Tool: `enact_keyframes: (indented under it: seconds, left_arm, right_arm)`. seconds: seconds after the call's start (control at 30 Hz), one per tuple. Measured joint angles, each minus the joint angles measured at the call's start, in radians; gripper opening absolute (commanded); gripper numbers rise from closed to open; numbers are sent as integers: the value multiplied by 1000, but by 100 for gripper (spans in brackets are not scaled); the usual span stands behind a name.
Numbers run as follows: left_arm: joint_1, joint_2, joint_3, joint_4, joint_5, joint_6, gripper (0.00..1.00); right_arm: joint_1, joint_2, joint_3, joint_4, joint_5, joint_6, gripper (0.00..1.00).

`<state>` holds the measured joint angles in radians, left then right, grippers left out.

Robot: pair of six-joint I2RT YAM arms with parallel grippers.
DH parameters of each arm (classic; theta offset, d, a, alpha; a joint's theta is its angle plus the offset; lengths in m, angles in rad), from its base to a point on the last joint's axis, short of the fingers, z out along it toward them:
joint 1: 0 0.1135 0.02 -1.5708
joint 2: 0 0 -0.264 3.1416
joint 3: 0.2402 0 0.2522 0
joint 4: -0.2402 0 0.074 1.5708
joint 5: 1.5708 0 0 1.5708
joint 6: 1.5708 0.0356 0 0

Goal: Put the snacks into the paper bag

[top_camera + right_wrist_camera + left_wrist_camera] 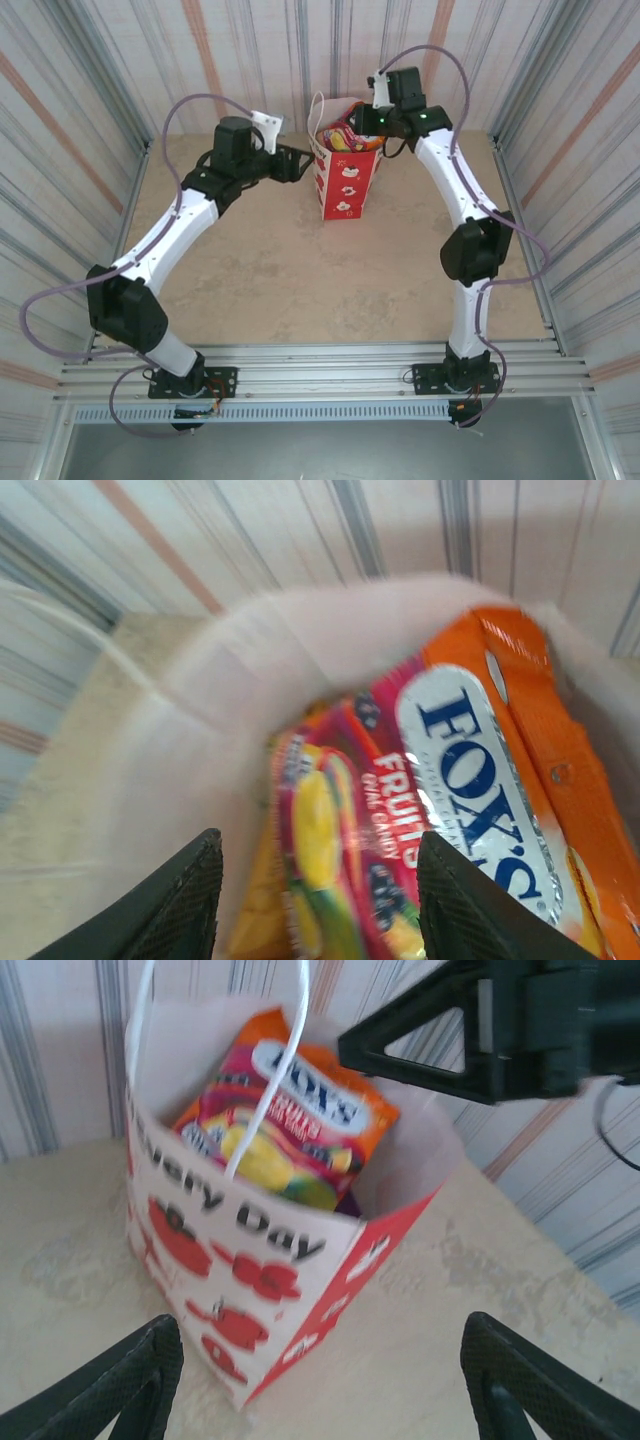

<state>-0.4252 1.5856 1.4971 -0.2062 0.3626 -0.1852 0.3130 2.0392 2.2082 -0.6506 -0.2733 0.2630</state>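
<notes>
The paper bag (346, 190) stands upright at the back middle of the table, white with red motifs and cord handles. A red-orange FOX'S snack packet (345, 137) leans inside it, its top sticking out above the rim. My right gripper (320, 905) hangs open just over the bag's mouth, and the FOX'S packet (450, 780) lies loose below its fingers. A yellow packet edge (250, 920) shows beneath. My left gripper (320, 1380) is open and empty, high above the table beside the paper bag (230, 1260), and looks at the FOX'S packet (300, 1120).
Striped walls (80, 110) close in the table on three sides. The bare beige tabletop (300, 280) stretches from the bag to the arms' bases. One finger of the right gripper (430, 1045) reaches over the bag in the left wrist view.
</notes>
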Motion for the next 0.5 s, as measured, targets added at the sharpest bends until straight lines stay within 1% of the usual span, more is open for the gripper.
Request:
enact_keyframes:
  seconds: [0.17,0.27,0.5]
  left_arm:
    - [1,96,122,26,29,-12,76]
    - [6,161,193,34,38,-23,76]
    - [20,329,388,35,70,-26,71]
  right_arm:
    - [-51,-176,-106,73,-76,37,57]
    - [-94,-250,-184,119,-111,63,58]
    - [-202,-318,-351,216,-227,148,61]
